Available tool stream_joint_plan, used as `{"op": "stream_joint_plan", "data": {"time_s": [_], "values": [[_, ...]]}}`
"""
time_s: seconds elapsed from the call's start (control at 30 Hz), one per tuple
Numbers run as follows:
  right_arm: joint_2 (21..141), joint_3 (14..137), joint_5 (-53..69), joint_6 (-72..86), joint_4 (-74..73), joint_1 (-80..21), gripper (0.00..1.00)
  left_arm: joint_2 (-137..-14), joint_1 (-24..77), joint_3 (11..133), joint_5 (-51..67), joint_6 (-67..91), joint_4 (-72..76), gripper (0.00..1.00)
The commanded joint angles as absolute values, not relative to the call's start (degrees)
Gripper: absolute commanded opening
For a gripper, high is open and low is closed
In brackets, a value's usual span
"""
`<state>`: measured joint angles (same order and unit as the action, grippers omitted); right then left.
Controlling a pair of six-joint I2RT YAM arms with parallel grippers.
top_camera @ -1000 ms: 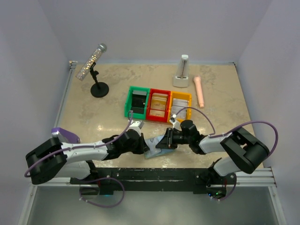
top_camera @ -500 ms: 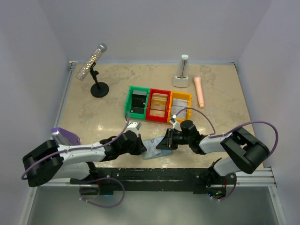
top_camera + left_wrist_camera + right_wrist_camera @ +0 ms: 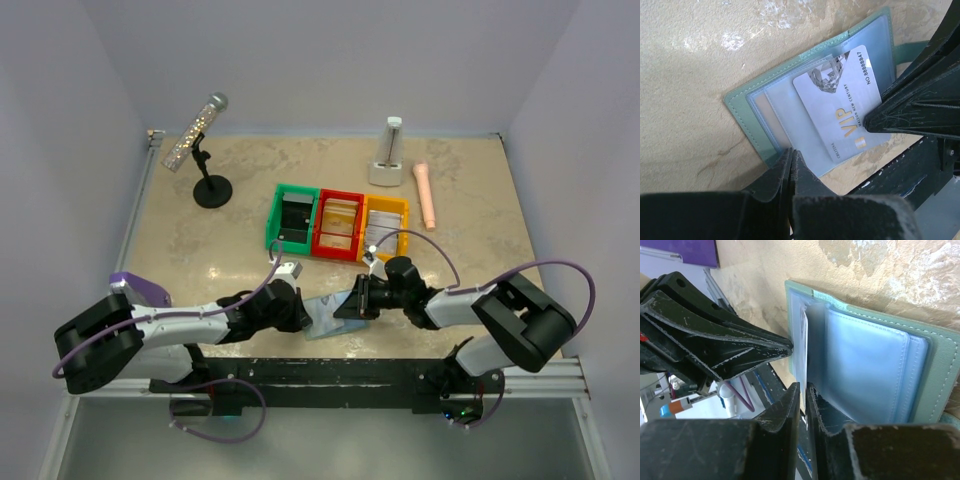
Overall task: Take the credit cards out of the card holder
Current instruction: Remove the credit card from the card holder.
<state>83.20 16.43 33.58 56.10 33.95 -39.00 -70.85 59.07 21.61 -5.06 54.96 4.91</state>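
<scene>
Since a second ago my left gripper (image 3: 297, 312) has eased slightly leftward, baring more of the card holder (image 3: 322, 316), which lies open on the table (image 3: 200, 240) near its front edge, between my two grippers. From above the holder is a pale blue patch, partly covered. My left wrist view shows a credit card (image 3: 840, 107) marked VIP half out of its pocket, with my left fingers pressed together on the holder's near edge. My right wrist view shows that card edge-on, my right gripper (image 3: 802, 390) pinching it.
</scene>
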Motion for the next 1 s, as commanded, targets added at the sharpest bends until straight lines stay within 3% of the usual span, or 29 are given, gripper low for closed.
{"op": "stream_joint_plan", "data": {"time_s": [0.0,0.5,0.97], "values": [[81.0,17.5,32.7,55.5,34.0,-39.3,0.15,-71.7,59.4,21.8,-6.4,55.6,5.6,0.0],[78.7,17.8,31.7,54.5,30.0,-39.3,0.0,-71.5,59.4,21.1,-7.2,56.9,5.1,0.0],[71.2,17.3,29.3,51.7,20.3,-38.4,0.0,-71.5,59.3,20.9,-8.2,57.3,4.3,0.0]]}}
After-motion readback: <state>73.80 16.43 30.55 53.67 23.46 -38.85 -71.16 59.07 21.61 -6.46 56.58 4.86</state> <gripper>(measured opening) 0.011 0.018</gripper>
